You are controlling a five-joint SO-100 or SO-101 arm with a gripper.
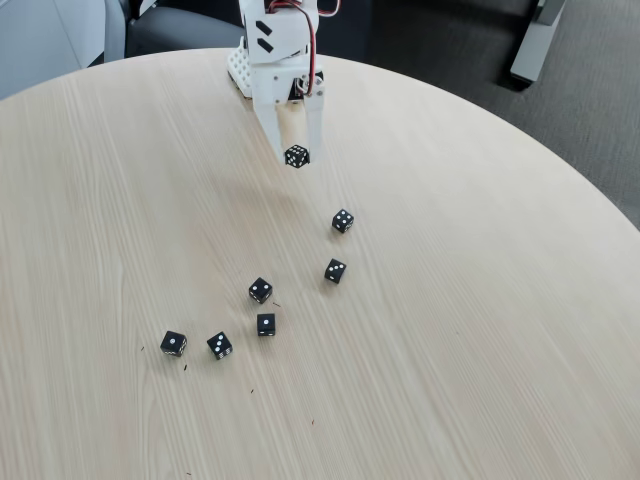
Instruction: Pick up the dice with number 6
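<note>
Between the tips of the white end effector (297, 152), at the far side of the round desk (480, 330), the die with number 6 (297, 156) sits clamped and apparently lifted, directly at the fingertips, well apart from six other dice (260, 290) nearer the camera.

— Where's your dice with number 6 (297, 155)?
— Up between the jaws at the bench's (480, 350) far side; your six other dice (265, 324) lie scattered nearer, below it.
</note>
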